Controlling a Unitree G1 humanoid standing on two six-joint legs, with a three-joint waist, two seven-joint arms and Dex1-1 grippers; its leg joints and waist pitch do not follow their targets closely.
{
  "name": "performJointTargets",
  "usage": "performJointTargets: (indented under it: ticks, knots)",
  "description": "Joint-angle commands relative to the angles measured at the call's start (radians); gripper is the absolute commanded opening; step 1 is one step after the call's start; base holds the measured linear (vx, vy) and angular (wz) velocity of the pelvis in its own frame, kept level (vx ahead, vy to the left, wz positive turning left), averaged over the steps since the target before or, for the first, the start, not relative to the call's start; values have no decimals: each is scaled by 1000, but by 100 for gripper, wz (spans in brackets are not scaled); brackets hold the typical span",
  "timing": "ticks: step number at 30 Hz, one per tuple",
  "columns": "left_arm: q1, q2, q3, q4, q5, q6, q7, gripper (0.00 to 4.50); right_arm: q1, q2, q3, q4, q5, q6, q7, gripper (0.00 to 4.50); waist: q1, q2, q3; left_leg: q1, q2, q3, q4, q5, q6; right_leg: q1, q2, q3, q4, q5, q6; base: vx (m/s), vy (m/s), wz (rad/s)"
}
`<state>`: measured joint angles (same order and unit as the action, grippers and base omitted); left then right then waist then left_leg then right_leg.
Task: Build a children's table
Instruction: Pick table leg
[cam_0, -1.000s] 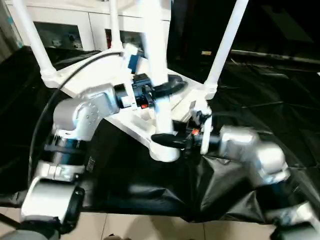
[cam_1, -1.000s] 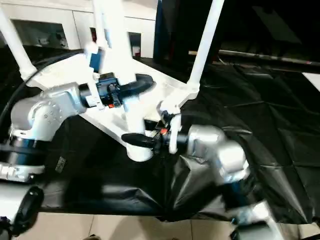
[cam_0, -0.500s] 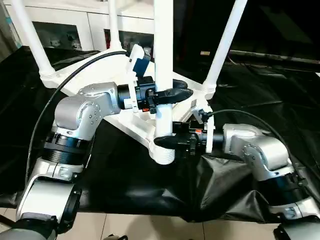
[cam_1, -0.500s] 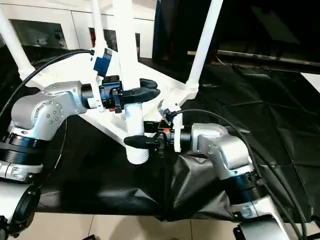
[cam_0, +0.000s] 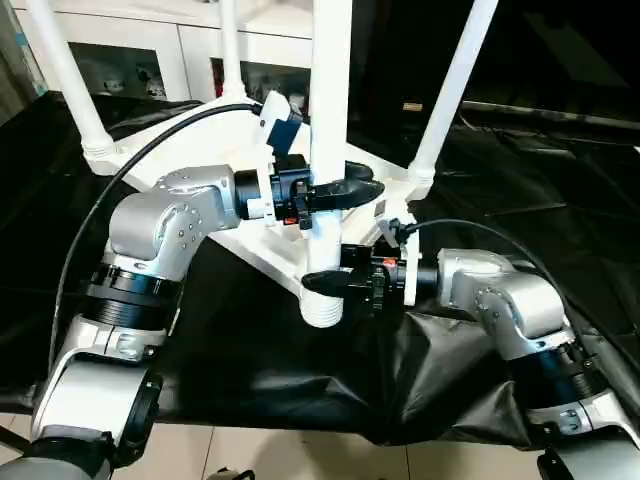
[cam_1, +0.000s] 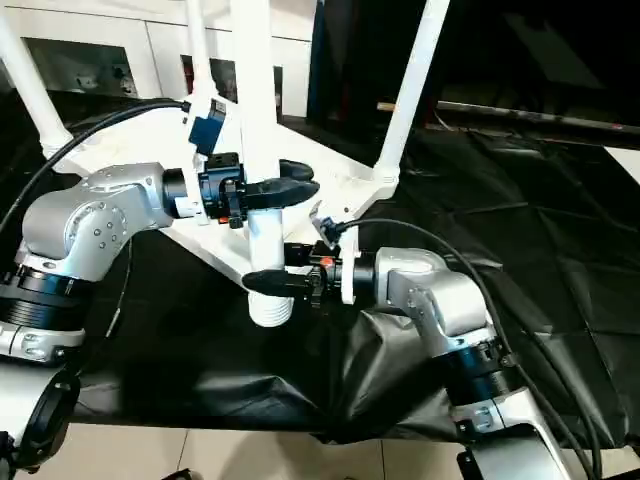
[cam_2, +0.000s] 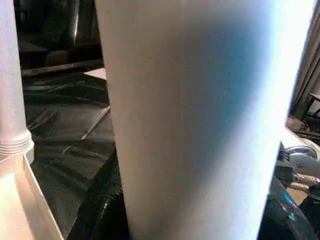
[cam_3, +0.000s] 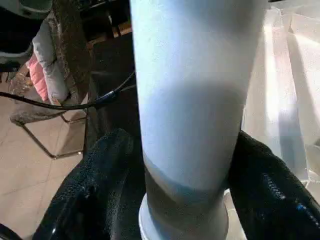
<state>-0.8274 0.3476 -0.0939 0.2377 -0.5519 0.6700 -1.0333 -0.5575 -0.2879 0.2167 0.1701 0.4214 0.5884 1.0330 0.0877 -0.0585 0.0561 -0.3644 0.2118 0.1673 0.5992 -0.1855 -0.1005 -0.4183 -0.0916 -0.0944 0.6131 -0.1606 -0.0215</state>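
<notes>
**Q:** Centrally, which part served as the landmark, and where did it stand?

**A:** The near leg, a long white cylinder, stood upright at the near corner of the tabletop, its ringed lower end at the corner socket. The tabletop lay upside down on the black sheet that covered the work surface. Three more legs rose from its other corners: the left leg to the left of the near leg, the right leg to its right, and the far leg behind it.

**Q:** How were the two grippers placed on the near leg?

**A:** The left gripper reached in from the left and was clamped around the near leg partway up, one black finger curving across its front. The right gripper came in from the right and gripped the same leg lower down, just above the socket. In the right wrist view its two textured fingers pressed against either side of the cylinder. In the left wrist view the leg stood directly before the camera.

**Q:** What lay behind the near leg?

**A:** Beyond the tabletop stood a white cabinet with glass doors. A black cable ran over the left arm's silver forearm.
</notes>
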Motion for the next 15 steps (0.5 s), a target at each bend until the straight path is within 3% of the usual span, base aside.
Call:
performJointTargets:
  ticks: [1, 15]
  knots:
    - [-16, 2, -3, -12, 12, -9, -7, 177, -21, -1, 17, 9, -23, -40, 0, 298, -1, 2, -76, 2, 11, 8, -64, -99, 0, 72, -44, 48, -57, -194, -160, 0, 0, 0]
    - [-16, 1, -2, -11, 13, -4, -17, 177, -25, 8, 18, 47, -55, -79, -13, 298, -2, 4, -76, 2, 10, 9, -63, -101, 3, 73, -43, 49, -56, -181, -170, 0, 0, 0]
